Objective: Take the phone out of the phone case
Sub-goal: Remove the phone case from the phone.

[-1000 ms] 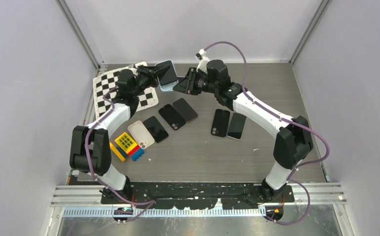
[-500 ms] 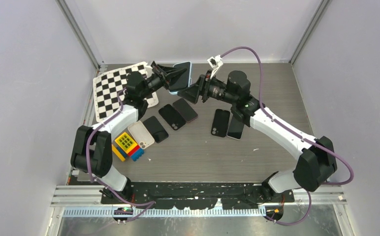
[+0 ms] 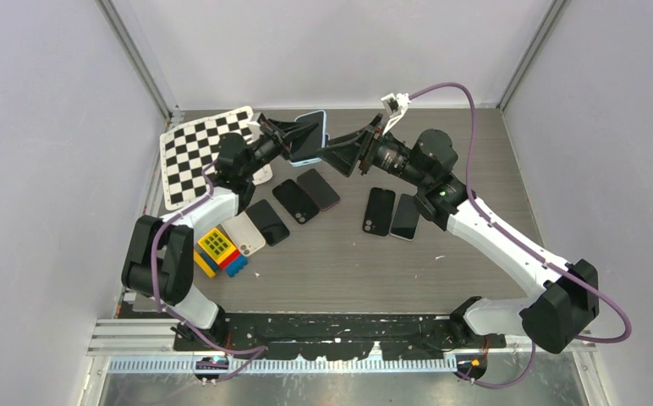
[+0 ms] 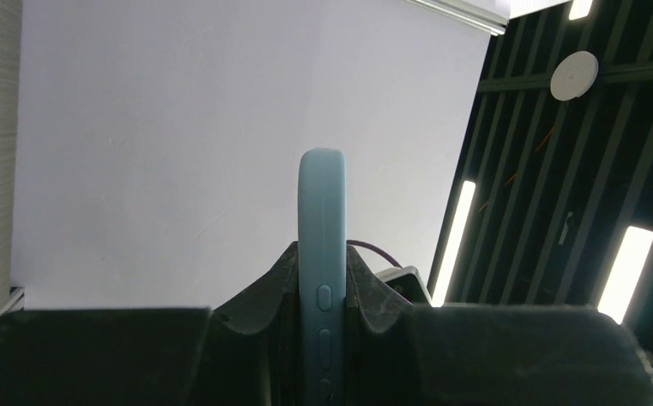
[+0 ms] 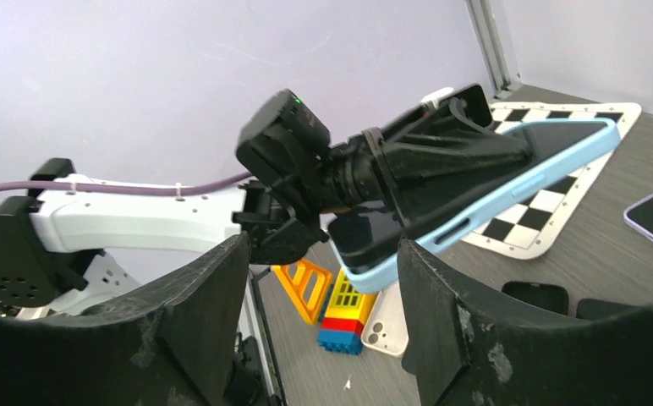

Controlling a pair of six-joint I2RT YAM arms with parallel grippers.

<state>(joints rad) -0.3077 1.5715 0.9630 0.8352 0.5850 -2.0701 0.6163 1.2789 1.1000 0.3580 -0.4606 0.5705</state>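
Holding the phone case (image 5: 492, 199) clamped across its faces in your left gripper (image 3: 292, 139), advance the right gripper (image 3: 342, 157), spread wide and empty, onto the free end directly ahead. The phone (image 5: 372, 234) sits inside; pinch the lip only.

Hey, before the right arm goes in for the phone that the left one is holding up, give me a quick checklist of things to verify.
1. left gripper clamped on blue phone case: ok.
2. right gripper open: ok.
3. phone screen side uncovered: ok.
4. Case end sticks out beyond the grip: ok.
5. Right gripper touching the phone: not ok, it stands apart.
6. Case held above the spare phones on the table: ok.
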